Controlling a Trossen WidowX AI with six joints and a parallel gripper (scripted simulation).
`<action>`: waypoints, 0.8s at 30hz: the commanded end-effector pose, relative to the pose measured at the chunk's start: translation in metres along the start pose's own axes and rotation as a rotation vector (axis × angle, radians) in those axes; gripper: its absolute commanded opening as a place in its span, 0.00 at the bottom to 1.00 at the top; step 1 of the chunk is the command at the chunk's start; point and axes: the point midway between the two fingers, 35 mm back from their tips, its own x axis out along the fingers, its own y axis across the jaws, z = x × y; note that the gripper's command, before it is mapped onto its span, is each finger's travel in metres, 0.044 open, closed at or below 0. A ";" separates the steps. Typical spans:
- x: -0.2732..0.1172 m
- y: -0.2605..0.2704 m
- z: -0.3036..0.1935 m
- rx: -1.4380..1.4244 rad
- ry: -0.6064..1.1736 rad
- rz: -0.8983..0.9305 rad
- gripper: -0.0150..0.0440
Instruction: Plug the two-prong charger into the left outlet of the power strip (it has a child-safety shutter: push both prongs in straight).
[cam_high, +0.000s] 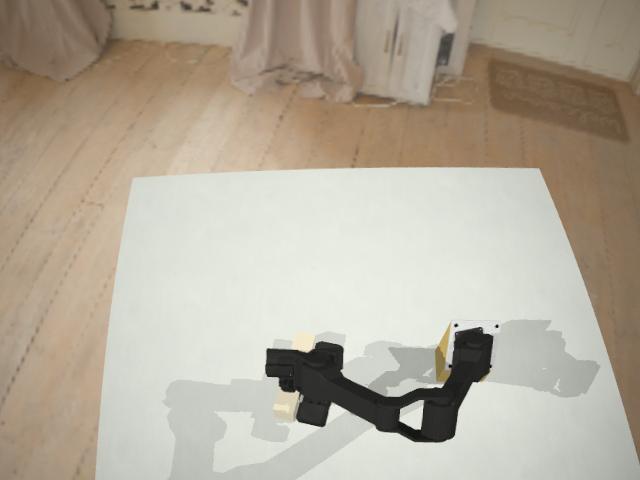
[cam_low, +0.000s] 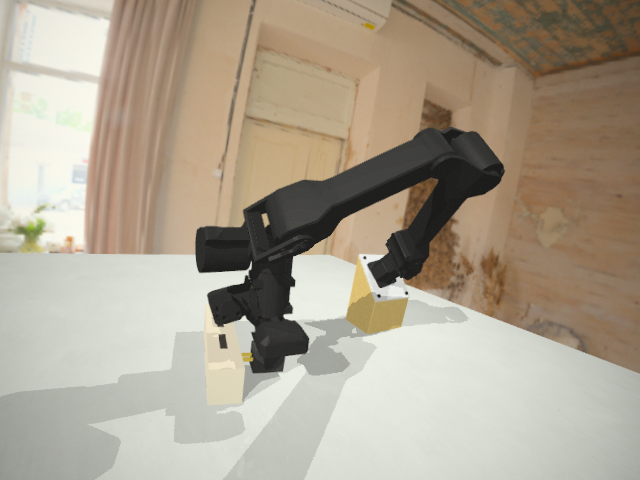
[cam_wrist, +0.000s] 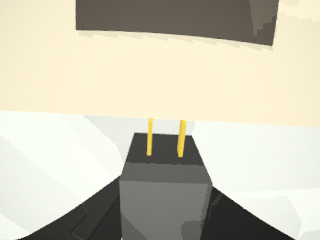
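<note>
My gripper (cam_low: 267, 362) (cam_wrist: 160, 181) is low over the table, shut on the charger (cam_wrist: 162, 172), a dark grey block. Its two gold prongs (cam_low: 247, 357) (cam_wrist: 150, 137) point at the side of the power strip and are visible in the space between the charger and the strip. In the wrist view their tips meet the strip's edge; whether they touch or enter it I cannot tell. The cream power strip (cam_high: 285, 405) (cam_low: 224, 384) (cam_wrist: 150, 75) stands on the table, with a dark rectangle (cam_low: 222, 341) (cam_wrist: 170, 17) on top. Its outlets are hidden.
The arm's base sits on a yellow block (cam_high: 442, 356) (cam_low: 379, 314) with a white top plate (cam_high: 496, 335) (cam_low: 368, 261), to the right of the strip. The arm spans above the white table (cam_high: 336, 232) (cam_low: 465, 392) and hides the strip's middle in the top view.
</note>
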 end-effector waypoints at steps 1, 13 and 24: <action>-0.001 0.002 0.002 -0.001 -0.003 0.004 0.25; -0.002 0.003 0.003 -0.001 -0.003 0.004 0.25; -0.002 0.003 0.004 -0.001 -0.003 0.004 0.25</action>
